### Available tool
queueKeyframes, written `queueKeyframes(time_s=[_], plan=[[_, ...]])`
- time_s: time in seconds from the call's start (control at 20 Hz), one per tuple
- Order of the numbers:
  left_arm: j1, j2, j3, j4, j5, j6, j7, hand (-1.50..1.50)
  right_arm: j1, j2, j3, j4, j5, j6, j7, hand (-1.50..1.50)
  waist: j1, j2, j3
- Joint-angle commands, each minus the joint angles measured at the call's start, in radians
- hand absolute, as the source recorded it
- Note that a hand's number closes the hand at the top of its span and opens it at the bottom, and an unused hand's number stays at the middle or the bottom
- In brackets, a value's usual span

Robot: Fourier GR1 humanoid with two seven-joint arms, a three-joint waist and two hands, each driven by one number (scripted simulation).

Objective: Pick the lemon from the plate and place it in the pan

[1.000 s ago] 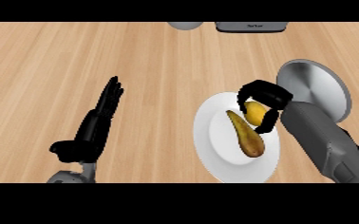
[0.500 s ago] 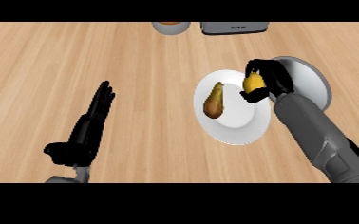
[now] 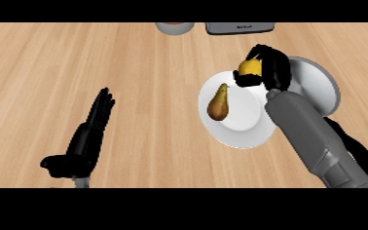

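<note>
Lemon (image 3: pixel 249 67), yellow and round, sits inside the curled fingers of the right robot hand (image 3: pixel 270 70), which wraps around it from the right side so that only its left face shows. The held fruit hangs over the upper right edge of the white plate (image 3: pixel 244 126), close to where the plate meets the grey pan (image 3: pixel 316 85). The pan lies just to the right of the plate, its round bowl partly hidden behind the right robot hand and the grey forearm (image 3: pixel 316 141) that runs down to the lower right corner of the view.

On the plate, left of centre, lies a brown pear-shaped fruit (image 3: pixel 218 103), its narrow end pointing up toward the far side of the surface. It is apart from the lemon and from the black fingers.

The left robot hand (image 3: pixel 86 136) shows at the lower left, well apart from the plate, with its fingers straight and pointing up and slightly right, holding nothing and resting near the lower edge.

The wooden surface (image 3: pixel 108 63) carries everything. At its far edge, a round grey cup-like object (image 3: pixel 174 28) is partly cut off by the top of the view, and beside it to the right stands a dark grey box-shaped object (image 3: pixel 241 28), also cut off.
</note>
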Motion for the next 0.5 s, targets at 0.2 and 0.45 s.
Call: queueKeyframes(time_s=[0.2, 0.45], plan=[[-0.045, -0.006, 0.027, 0.059, 0.013, -0.046, -0.043, 0.00, 0.193, -0.180, -0.027, -0.360, 0.064, -0.049, 0.276, 1.50, 0.039, 0.029, 0.003], [-0.087, -0.039, -0.004, 0.037, -0.022, -0.031, -0.007, 0.00, 0.320, -0.297, -0.117, -0.398, 0.100, -0.136, 0.197, 1.50, 0.070, 0.040, 0.006]])
